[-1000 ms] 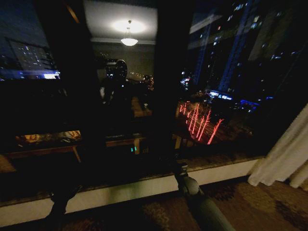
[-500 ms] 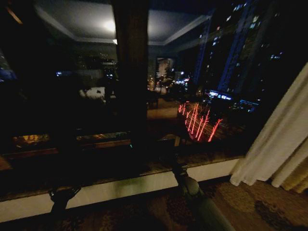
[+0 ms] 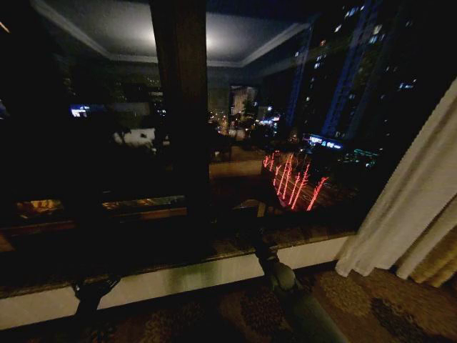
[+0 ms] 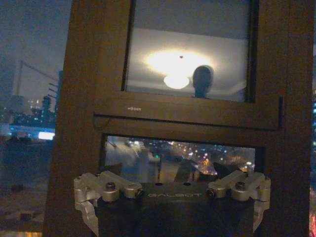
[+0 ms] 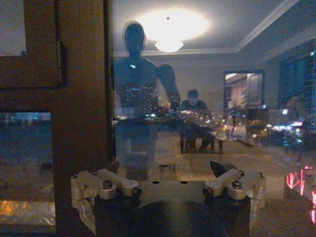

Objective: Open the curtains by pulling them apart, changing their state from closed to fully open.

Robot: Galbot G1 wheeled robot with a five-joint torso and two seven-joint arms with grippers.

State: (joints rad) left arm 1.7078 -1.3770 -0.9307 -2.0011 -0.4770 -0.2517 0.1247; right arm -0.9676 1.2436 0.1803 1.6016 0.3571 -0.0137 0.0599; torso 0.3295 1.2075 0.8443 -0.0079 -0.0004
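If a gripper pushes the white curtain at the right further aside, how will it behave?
The curtain hangs in soft folds, so it is probably floppy and would bunch, not slide as one piece. It looks thin, so likely light. Its hem spreads on the carpet, so it may drag there.

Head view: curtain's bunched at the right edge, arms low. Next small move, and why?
Probably none toward the fabric: the sheer curtain is gathered at the right edge and the window stands bare. The left gripper and right gripper face glass and hold nothing, fingers open. I'd pan left to check the other panel.
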